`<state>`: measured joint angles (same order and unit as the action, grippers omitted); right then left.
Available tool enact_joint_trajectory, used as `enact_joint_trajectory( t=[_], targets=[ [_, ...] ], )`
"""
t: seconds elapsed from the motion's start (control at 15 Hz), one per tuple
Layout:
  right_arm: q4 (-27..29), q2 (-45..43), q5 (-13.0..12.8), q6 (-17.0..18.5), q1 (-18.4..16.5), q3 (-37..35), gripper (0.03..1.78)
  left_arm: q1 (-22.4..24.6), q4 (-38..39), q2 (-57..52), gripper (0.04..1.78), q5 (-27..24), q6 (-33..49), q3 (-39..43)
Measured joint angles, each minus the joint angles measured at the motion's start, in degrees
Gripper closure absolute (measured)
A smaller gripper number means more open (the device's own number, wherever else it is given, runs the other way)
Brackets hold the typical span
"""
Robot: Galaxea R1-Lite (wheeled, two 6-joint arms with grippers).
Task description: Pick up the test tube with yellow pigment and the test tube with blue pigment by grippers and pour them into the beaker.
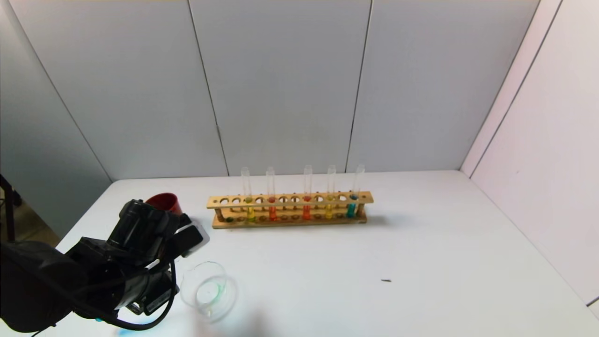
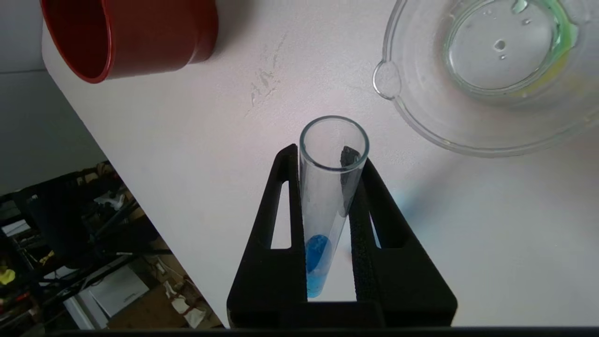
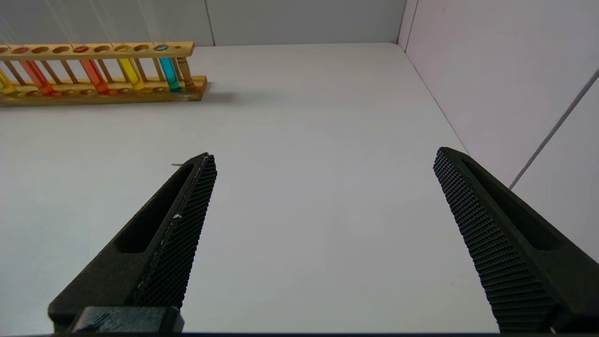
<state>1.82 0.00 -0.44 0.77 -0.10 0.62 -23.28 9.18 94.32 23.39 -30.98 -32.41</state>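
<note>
Left gripper (image 2: 327, 159) is clamping the test tube with blue pigment (image 2: 327, 196) left of the beaker (image 2: 486, 131); right gripper (image 3: 323, 187) is hanging wide open, empty.

My black left gripper (image 2: 327, 164) sits at the head view's lower left, fingers clamped together. My black right gripper (image 3: 323, 243) hangs with fingers spread wide.

A lab bench — wooden test-tube rack (image 1: 290, 209), glass beaker (image 1: 208, 290), grey partition panels (image 1: 281, 84).

Red cup (image 1: 164, 202) sits far left on the worktop (image 1: 421, 262); wooden rack (image 1: 290, 210) stands centre-far with five tubes.
</note>
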Motion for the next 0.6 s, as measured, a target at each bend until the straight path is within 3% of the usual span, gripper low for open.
enact_joint_trajectory(
  t=[0.6],
  targets=[
    [0.0, 0.0, 0.0, 0.0, 0.0, 0.0, 0.11, -4.58, -12.4, 3.5, 1.51, 2.79, -0.16, -6.53]
  ],
)
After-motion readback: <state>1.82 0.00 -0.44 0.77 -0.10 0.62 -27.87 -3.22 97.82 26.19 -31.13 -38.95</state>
